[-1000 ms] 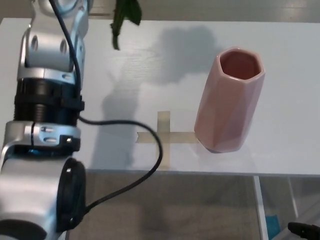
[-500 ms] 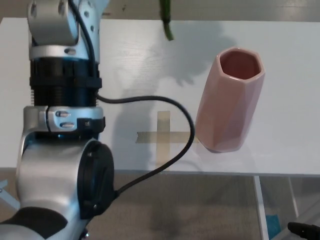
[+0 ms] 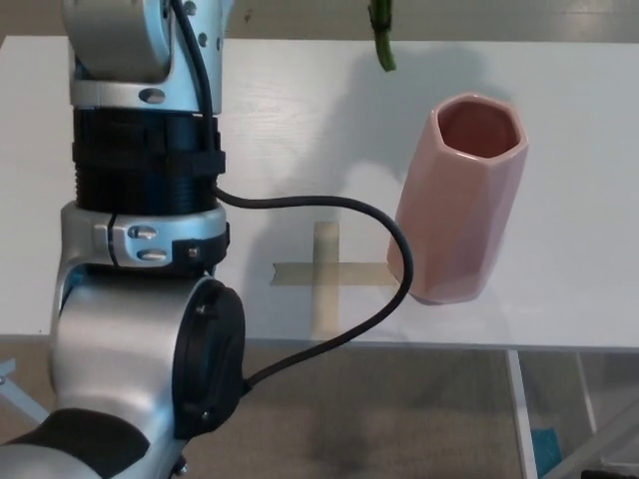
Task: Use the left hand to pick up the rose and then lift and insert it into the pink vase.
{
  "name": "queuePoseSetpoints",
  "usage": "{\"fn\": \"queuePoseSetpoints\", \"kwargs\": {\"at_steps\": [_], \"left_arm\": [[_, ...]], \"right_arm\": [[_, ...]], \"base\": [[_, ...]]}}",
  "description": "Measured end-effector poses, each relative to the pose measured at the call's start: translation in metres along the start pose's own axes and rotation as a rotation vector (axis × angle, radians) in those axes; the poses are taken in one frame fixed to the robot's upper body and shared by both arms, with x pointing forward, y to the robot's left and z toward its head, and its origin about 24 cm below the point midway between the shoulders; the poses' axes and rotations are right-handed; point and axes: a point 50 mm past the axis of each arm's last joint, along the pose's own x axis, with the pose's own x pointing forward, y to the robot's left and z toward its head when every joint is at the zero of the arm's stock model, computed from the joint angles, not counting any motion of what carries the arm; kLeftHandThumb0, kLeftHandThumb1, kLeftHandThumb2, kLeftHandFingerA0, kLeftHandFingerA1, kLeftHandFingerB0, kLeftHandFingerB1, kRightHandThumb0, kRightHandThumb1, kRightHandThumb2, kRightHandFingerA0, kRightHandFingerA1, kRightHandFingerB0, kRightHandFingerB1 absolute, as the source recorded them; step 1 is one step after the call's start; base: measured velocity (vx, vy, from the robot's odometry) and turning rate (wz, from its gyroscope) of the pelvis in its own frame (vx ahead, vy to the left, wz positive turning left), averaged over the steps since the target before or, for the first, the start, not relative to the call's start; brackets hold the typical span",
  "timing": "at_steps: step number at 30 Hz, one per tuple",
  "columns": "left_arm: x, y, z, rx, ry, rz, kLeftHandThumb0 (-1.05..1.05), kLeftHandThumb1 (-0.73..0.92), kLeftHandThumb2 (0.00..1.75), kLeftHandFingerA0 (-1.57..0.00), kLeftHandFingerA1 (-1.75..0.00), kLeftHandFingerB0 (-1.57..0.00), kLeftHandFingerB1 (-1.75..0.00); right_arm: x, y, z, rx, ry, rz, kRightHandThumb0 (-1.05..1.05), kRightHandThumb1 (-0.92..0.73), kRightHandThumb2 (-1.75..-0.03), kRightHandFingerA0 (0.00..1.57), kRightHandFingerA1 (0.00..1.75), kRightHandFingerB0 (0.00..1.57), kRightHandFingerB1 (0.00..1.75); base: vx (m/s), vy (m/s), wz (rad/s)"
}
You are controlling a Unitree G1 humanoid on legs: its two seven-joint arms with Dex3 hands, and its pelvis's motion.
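The pink vase (image 3: 461,198) stands upright on the white table (image 3: 559,90), right of a tape cross (image 3: 324,274); its faceted mouth is open and nothing is in it. At the top edge hangs the green lower end of the rose stem (image 3: 381,38), up and to the left of the vase mouth, its shadow falling on the table below. The rest of the rose is out of the picture. My left arm (image 3: 145,249) rises tall on the left side with a black cable looping from it; its hand lies above the frame. No right hand shows.
The table's front edge runs across the lower part of the picture, with floor and a metal frame leg (image 3: 519,409) beneath. The black cable (image 3: 369,299) sags over the tape cross near the vase's base.
The stem end has travelled right along the top edge, from left of the table's middle to near the vase. My left arm has swung right and closer to the camera, filling more of the picture.
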Motion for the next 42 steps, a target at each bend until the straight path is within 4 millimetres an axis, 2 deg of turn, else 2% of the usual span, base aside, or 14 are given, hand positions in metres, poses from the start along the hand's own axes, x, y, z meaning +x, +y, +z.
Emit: {"fn": "queuePoseSetpoints", "kwargs": {"at_steps": [10, 16, 21, 26, 34, 42], "left_arm": [[0.003, -0.013, 0.006, 0.014, 0.001, -0.031, -0.2, 0.82, 0.66, -1.08, -1.39, -0.84, -0.9], [0.006, -0.022, 0.009, 0.017, -0.001, -0.054, -0.19, 0.81, 0.67, -1.07, -1.4, -0.81, -0.99], [0.009, -0.029, 0.006, 0.022, 0.015, -0.077, -0.18, 0.81, 0.68, -1.03, -1.42, -0.8, -0.97], [0.013, -0.04, 0.003, 0.035, 0.031, -0.109, -0.18, 0.82, 0.66, -0.96, -1.42, -0.76, -1.04], [0.015, -0.053, 0.002, 0.054, 0.039, -0.146, -0.18, 0.81, 0.69, -0.96, -1.46, -0.76, -1.05], [0.014, -0.055, -0.003, 0.058, 0.047, -0.157, -0.17, 0.81, 0.69, -0.97, -1.45, -0.78, -1.03]], "right_arm": [[-0.001, 0.0, -0.003, -0.01, 0.001, 0.003, -0.19, -0.61, -0.58, 0.6, 0.49, 0.56, 0.47], [-0.001, 0.0, -0.002, -0.014, 0.0, 0.006, -0.19, -0.61, -0.58, 0.59, 0.49, 0.55, 0.47], [-0.001, 0.0, -0.002, -0.01, -0.002, 0.007, -0.19, -0.61, -0.58, 0.59, 0.49, 0.54, 0.47], [-0.001, 0.0, -0.002, -0.009, -0.002, 0.009, -0.19, -0.61, -0.58, 0.59, 0.49, 0.54, 0.47], [0.0, 0.0, 0.0, -0.007, -0.007, 0.011, -0.2, -0.61, -0.58, 0.58, 0.49, 0.54, 0.47], [0.0, 0.001, 0.003, -0.006, -0.015, 0.011, -0.18, -0.61, -0.58, 0.58, 0.49, 0.54, 0.47]], "base": [[0.0, 0.0, 0.0], [0.0, 0.0, 0.0], [0.0, 0.0, 0.0], [0.0, 0.0, 0.0], [0.0, 0.0, 0.0], [0.0, 0.0, 0.0]]}}
